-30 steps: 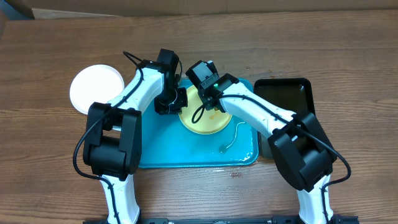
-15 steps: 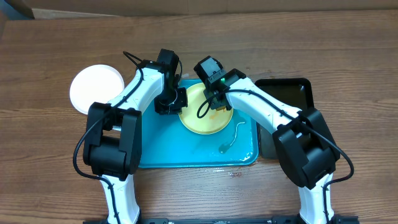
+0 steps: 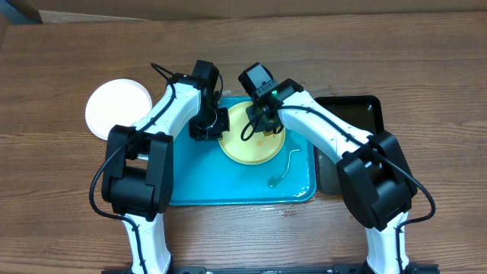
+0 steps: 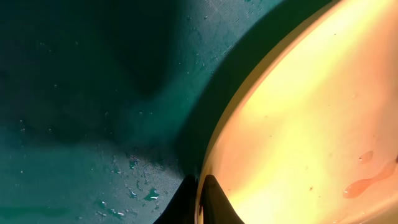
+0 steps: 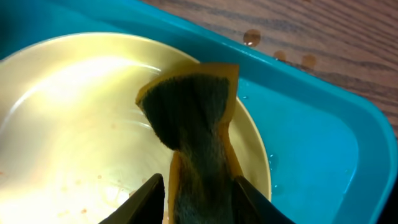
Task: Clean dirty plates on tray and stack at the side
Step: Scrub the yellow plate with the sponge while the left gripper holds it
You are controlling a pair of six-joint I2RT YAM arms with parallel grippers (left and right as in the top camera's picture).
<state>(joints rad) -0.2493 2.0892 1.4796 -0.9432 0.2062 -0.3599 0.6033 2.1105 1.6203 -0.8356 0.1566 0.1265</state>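
Note:
A light yellow plate (image 3: 247, 146) with a pale centre lies in the turquoise tray (image 3: 198, 183). My left gripper (image 3: 217, 125) is shut on the plate's left rim; in the left wrist view the jaws (image 4: 200, 196) pinch the rim of the plate (image 4: 311, 112), which carries orange smears. My right gripper (image 3: 262, 122) is part open around a yellow sponge with a dark scouring face (image 5: 196, 134) and holds it over the plate (image 5: 74, 124) near its far rim. A white plate (image 3: 118, 108) sits on the table left of the tray. A third plate is not in view.
A black tray (image 3: 350, 114) stands right of the turquoise tray, partly under my right arm. Water drops and a thin wet streak (image 3: 283, 169) lie on the turquoise tray's right part. Wet drops (image 5: 252, 37) sit on the wooden table beyond the tray rim.
My right gripper with the sponge has barely moved over the light yellow plate. The left gripper and the plate have stayed in place.

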